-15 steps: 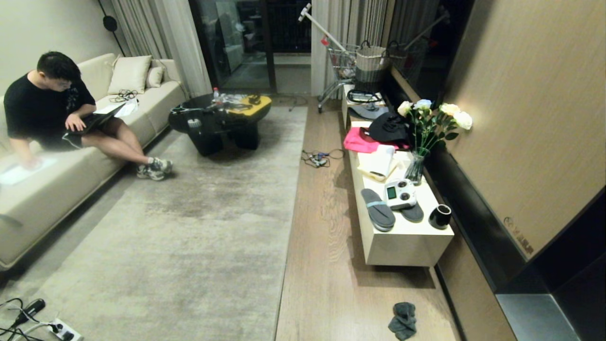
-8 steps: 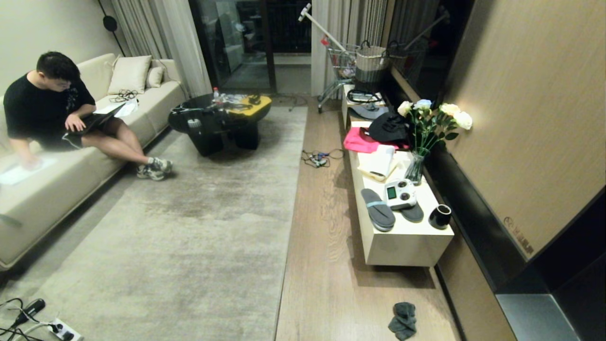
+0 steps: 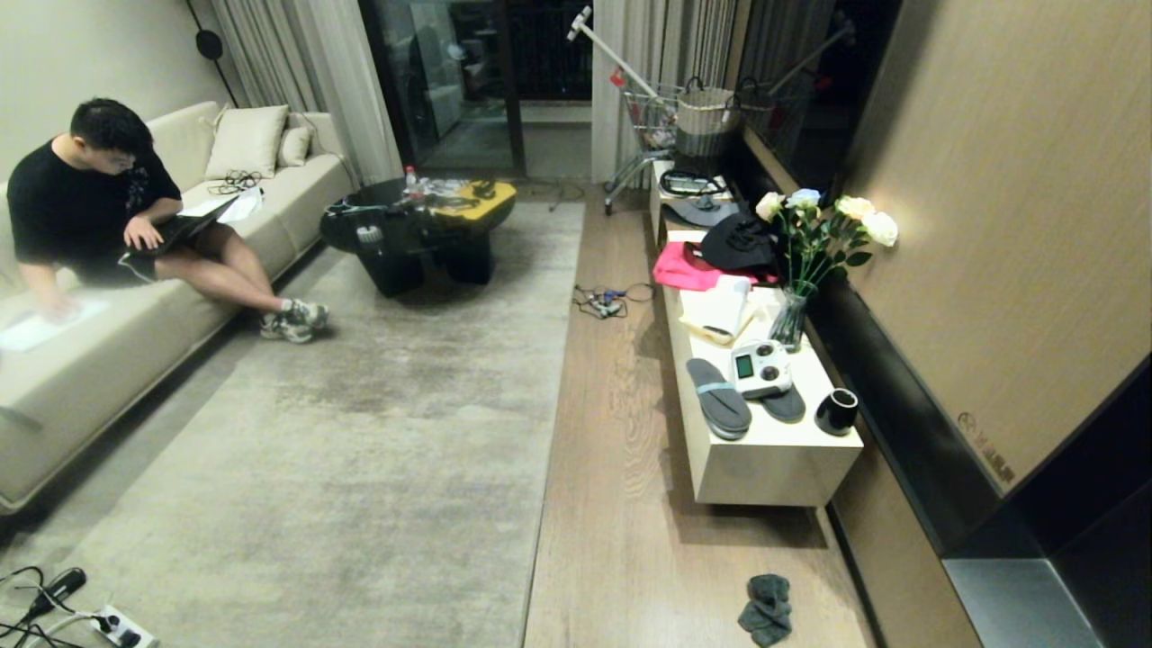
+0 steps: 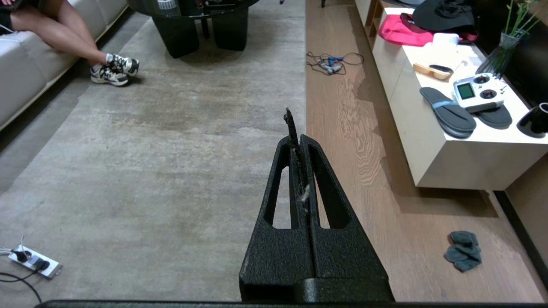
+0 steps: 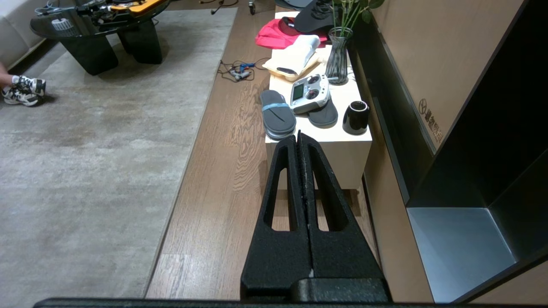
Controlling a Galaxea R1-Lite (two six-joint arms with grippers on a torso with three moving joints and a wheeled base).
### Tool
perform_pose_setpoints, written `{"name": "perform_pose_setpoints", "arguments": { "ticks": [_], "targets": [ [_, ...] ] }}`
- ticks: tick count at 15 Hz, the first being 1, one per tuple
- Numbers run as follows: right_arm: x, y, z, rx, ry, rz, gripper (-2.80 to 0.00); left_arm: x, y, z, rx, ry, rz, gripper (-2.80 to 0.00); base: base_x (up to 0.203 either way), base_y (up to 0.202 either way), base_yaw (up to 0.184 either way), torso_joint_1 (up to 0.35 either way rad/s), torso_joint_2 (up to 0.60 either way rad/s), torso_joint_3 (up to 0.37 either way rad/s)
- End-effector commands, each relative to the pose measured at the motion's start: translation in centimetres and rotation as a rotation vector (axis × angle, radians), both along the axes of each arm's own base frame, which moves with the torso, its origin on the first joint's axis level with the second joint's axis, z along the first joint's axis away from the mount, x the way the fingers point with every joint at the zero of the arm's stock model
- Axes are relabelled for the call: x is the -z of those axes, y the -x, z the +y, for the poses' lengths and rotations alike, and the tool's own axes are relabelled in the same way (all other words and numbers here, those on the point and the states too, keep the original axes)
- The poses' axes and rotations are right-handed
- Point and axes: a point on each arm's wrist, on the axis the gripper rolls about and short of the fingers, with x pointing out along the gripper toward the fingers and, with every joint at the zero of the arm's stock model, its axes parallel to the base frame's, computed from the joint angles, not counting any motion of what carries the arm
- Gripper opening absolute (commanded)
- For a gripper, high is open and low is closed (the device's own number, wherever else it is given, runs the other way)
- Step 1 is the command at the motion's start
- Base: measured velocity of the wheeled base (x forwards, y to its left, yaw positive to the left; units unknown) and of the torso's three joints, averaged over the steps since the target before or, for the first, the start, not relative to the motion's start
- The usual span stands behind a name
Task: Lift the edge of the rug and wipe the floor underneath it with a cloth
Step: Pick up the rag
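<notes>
Starting cold: left gripper [image 4: 299, 139] and right gripper [image 5: 299, 139] both clenched, holding nothing. Cloth [image 3: 766, 609] lies on floor [image 3: 621, 504], right of rug edge [image 3: 544, 468], well apart. Risks: snagging charger cable [image 3: 605, 301] beside that edge, clipping white bench [image 3: 774, 459].

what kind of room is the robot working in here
Most likely a home living room: a long pale sofa with a person seated on it, a large rug with a dark coffee table, and a low media cabinet along the wall.
</notes>
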Motion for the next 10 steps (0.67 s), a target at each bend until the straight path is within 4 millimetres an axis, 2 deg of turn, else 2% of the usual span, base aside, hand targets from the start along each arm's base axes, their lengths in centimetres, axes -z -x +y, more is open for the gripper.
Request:
{"name": "perform_pose_setpoints", "arguments": {
  "ticks": [1, 10],
  "targets": [
    [-0.01, -0.01, 0.00, 0.000, 0.000, 0.001, -2.80, 0.00, -0.01, 0.00, -0.001, 0.000, 0.001, -2.80, 0.000, 0.000, 0.000, 0.000, 0.00, 0.000],
    [-0.01, -0.01, 0.00, 0.000, 0.000, 0.001, -2.80, 0.00, -0.01, 0.00, 0.001, 0.000, 0.002, -2.80, 0.000, 0.000, 0.000, 0.000, 0.00, 0.000]
  ]
}}
